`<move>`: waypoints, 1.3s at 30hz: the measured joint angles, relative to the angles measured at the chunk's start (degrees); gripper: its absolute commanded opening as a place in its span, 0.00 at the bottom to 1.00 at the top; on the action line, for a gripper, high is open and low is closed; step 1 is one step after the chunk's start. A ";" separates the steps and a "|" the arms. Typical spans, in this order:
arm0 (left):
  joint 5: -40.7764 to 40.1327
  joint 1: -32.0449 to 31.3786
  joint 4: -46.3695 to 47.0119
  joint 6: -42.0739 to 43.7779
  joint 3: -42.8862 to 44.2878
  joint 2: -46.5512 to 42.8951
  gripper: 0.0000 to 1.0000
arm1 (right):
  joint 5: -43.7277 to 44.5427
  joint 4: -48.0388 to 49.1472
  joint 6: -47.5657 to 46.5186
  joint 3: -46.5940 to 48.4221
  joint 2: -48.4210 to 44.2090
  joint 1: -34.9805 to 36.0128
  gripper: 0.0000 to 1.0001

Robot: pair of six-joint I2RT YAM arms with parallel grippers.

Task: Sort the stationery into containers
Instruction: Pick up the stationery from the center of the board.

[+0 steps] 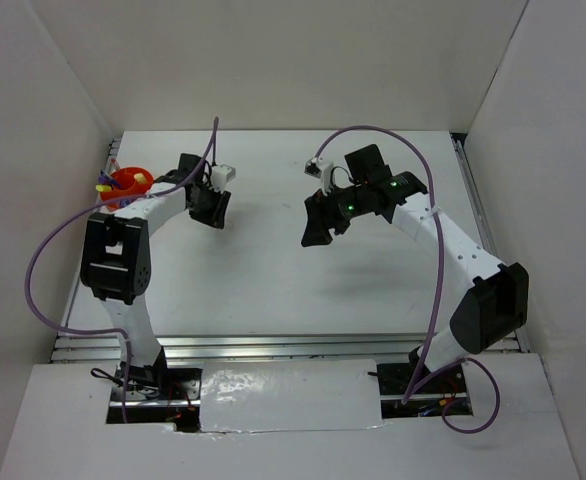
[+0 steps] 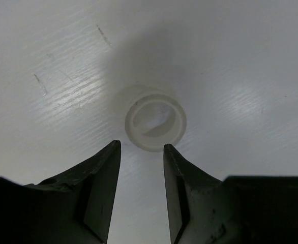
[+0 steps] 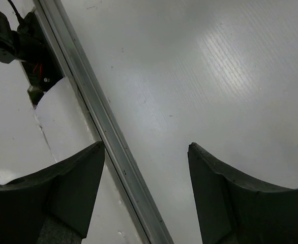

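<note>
A white tape ring [image 2: 155,123] lies flat on the white table in the left wrist view. My left gripper [image 2: 141,145] hangs open above it, fingertips just short of its near rim, nothing between them. From above, the left gripper [image 1: 211,208] hides the ring. The orange-red cup [image 1: 133,182] stands at the far left, next to the left arm, with several pens and markers [image 1: 105,186] sticking out of it. My right gripper [image 1: 321,228] is near the table's middle. Its fingers stand wide apart and empty in the right wrist view [image 3: 146,145].
An aluminium rail [image 1: 273,345] runs along the table's near edge and shows under the right gripper [image 3: 100,122]. White walls close in the left, right and back sides. Purple cables loop over both arms.
</note>
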 measured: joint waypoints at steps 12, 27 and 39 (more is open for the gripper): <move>-2.56 0.35 -0.92 -1.64 3.13 5.18 0.39 | -0.20 1.95 3.67 0.42 2.51 0.02 1.00; 0.81 -2.36 0.13 -3.50 -1.27 -3.21 0.06 | -8.81 11.26 21.73 4.50 16.68 -0.15 0.92; -8.57 -21.66 4.72 -4.22 -4.33 -22.49 0.08 | -15.63 15.85 29.92 10.25 22.05 -0.15 0.87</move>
